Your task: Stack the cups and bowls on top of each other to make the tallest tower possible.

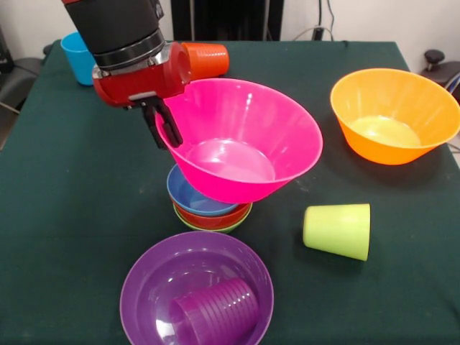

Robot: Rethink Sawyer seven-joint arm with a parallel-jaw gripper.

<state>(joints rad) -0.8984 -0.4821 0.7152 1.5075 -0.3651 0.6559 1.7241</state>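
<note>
- Gripper (pixel 167 129) clamped on the rim of the pink bowl (pixel 244 140), one finger (pixel 171 126) inside the wall, another outside at the bowl's 9 o'clock edge.
- Pink bowl held tilted, its base low over the nested stack: blue bowl (pixel 188 195) on orange bowl (pixel 215 218) on green bowl (pixel 233 226). Contact with the blue bowl: cannot tell.
- Step in hand, as I judge it: setting the pink bowl on the stack.
- Next move calls for levelling the bowl, centring it over the blue one, then letting go; a tilted release would likely slide off.
- Spares: blue cup (pixel 77 57) at 11 o'clock, orange cup (pixel 208 57) on its side at 12, big orange-yellow bowl (pixel 395 115) at 2, lime cup (pixel 338 231) at 4, purple cup (pixel 214 313) lying inside the purple bowl (pixel 144 287) at 6.
</note>
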